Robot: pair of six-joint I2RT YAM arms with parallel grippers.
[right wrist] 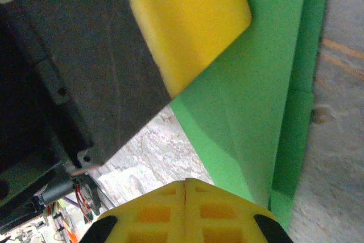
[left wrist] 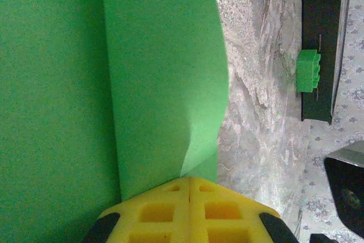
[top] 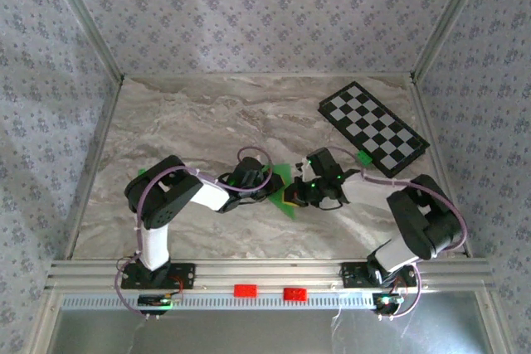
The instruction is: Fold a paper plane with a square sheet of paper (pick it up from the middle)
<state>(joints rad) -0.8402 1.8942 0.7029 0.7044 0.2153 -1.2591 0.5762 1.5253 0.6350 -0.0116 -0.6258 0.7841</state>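
The partly folded bright green paper sheet (top: 283, 180) sits mid-surface, squeezed between both arms. The left tool (left wrist: 189, 181) and right tool (right wrist: 186, 181) have their yellow fingers pressed together, with the tips at the paper's flaps from opposite sides, so it's crowded there. A black-and-white checkered board (top: 374, 128) lies back right with a tiny green block (left wrist: 307, 70) right at its edge, well apart from the paper, and the marbled surface (top: 191, 113) is open toward the back left.
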